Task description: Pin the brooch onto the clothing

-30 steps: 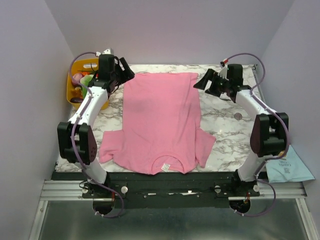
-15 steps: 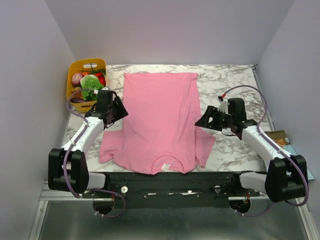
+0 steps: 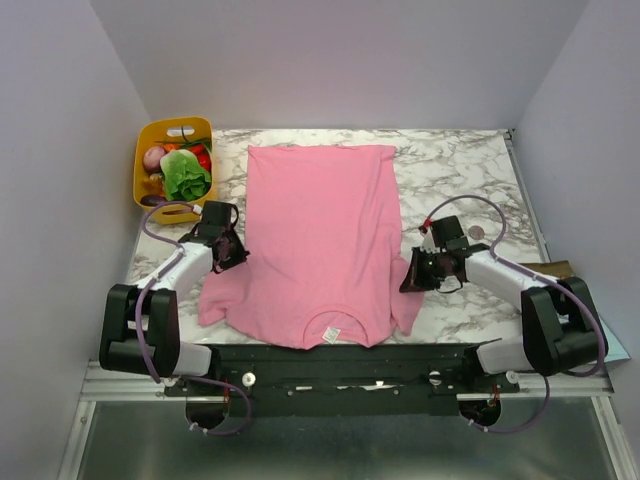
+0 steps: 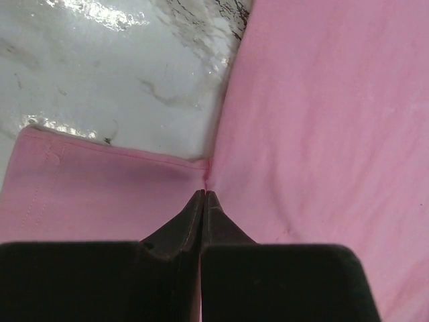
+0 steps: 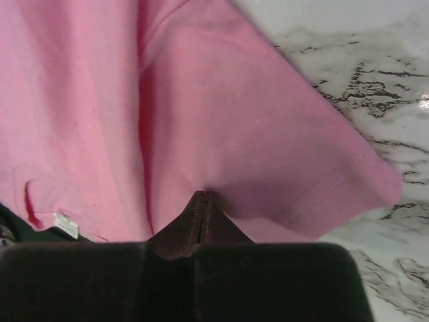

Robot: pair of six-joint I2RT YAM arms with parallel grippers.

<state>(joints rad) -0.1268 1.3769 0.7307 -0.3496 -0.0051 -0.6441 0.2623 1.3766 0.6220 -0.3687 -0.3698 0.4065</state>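
marble tabletop [image 3: 450, 160] is carrying the whole job, and the clothing [image 3: 320, 230] is lying flat across its middle, long axis running from the near edge to the far edge, with the white label [image 3: 333, 335] of the neckline pointing toward the arm bases.

the left gripper [image 4: 204, 194] is resting at the shirt's left armpit, tips sitting right where sleeve meets body. its jaws are pressing together with no gap showing. whether a nip of cloth is caught between them, i cannot tell.

the right gripper [image 5: 203, 196] is sitting at the opposite side, on the right sleeve beside the body seam. its jaws are also pressing fully together, and the cloth is creasing a little at the tips.

the brooch [image 3: 477, 232] is lying on bare marble off the shirt's right side, apart from the cloth. it is sitting near the right gripper, a little farther from the bases and further out to the right. the whole width of the shirt is separating it from the left gripper.

so the right arm is looking like the nearer one for fetching it, and it is going to need its jaws parted first. neither gripper is holding the brooch, and the pinning itself is not yet begun.
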